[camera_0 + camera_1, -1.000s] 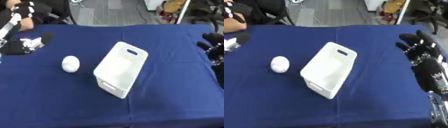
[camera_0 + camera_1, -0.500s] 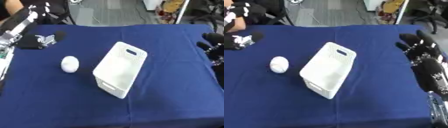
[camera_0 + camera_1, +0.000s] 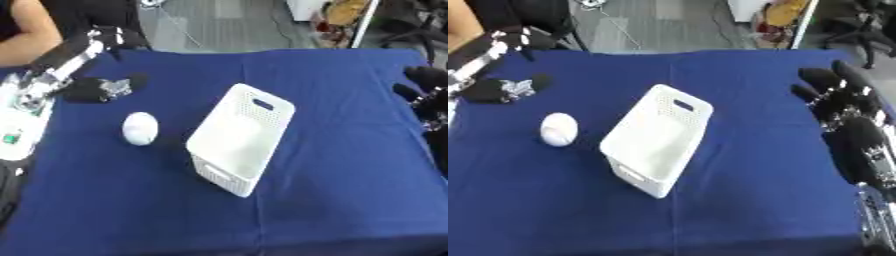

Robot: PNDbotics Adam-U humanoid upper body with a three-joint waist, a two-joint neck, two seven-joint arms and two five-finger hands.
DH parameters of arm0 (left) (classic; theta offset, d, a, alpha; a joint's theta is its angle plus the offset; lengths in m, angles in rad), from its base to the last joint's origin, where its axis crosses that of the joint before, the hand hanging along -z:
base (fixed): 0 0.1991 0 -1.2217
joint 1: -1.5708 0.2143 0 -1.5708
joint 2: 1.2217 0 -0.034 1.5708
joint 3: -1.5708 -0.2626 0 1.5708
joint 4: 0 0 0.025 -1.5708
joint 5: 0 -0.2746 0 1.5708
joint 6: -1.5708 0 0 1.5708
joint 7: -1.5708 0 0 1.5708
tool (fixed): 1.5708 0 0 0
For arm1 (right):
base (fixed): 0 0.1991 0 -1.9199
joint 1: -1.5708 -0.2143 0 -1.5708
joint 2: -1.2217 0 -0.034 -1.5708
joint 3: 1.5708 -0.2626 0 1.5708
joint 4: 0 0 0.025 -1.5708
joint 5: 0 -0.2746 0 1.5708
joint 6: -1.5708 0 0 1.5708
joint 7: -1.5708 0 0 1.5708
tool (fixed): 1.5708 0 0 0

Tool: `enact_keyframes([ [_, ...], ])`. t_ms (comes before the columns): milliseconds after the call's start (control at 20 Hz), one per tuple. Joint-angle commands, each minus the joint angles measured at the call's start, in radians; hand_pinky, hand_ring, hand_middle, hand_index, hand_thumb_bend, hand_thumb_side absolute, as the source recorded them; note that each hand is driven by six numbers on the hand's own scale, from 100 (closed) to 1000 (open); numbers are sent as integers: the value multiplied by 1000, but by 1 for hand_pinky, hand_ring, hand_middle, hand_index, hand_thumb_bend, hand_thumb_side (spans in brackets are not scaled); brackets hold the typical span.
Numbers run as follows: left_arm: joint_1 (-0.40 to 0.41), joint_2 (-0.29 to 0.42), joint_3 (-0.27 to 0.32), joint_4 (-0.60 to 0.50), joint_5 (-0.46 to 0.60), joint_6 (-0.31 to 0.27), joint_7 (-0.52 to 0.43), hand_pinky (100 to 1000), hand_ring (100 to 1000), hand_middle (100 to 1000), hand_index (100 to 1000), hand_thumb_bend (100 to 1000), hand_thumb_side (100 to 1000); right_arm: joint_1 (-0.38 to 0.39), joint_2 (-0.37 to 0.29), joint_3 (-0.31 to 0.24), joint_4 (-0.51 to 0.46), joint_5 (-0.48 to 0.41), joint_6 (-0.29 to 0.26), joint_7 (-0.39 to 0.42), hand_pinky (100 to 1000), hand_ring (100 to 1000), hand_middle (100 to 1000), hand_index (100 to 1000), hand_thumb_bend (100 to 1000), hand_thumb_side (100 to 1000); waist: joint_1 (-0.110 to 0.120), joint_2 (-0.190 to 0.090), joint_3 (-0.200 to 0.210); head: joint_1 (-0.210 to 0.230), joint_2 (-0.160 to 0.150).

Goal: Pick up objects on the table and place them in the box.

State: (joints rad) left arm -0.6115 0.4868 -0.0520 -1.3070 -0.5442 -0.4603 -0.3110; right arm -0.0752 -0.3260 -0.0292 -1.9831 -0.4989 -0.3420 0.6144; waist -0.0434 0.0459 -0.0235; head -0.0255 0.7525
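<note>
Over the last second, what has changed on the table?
The left hand has moved from the table's left edge toward the middle, nearing the white ball; it holds nothing. The ball, white box and right hand, idle at the right edge, stayed put.

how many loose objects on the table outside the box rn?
1: a white ball on the blue cloth, to the robot's left of the white box, apart from it. The box looks empty, though its near wall hides part of the inside.

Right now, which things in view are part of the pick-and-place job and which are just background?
Job:
white ball on the cloth
white box, nothing visible inside
left hand hovering beyond the ball
right hand, idle at the right edge

Background:
blue table
yellow object on the floor beyond
</note>
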Motion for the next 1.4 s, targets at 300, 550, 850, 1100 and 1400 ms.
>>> enact_keyframes([
  [300,-44,-12,-21,90,-106,-36,26,641,736,807,862,527,847,-2,-14,-1,-17,-3,0,3,973,1000,890,1000,130,591,1,-14,0,8,-3],
  [550,-46,-11,-38,131,-171,-64,29,655,739,805,865,532,861,-3,-14,0,-17,-4,-1,4,973,1000,890,1000,129,591,2,-15,-1,9,-3],
  [850,-53,-9,-46,171,-250,-88,56,677,747,801,869,552,858,-4,-15,1,-17,-5,-1,4,973,1000,890,1000,129,591,2,-15,-1,10,-3],
  [1100,-65,3,-54,181,-364,-106,121,718,760,794,875,606,835,-4,-16,2,-17,-6,-1,5,973,1000,890,1000,128,591,2,-15,-1,11,-3],
  [1400,-75,7,-62,208,-485,-126,205,732,765,792,877,625,833,-6,-17,4,-17,-7,-2,6,973,1000,890,1000,127,591,1,-16,-1,12,-3],
])
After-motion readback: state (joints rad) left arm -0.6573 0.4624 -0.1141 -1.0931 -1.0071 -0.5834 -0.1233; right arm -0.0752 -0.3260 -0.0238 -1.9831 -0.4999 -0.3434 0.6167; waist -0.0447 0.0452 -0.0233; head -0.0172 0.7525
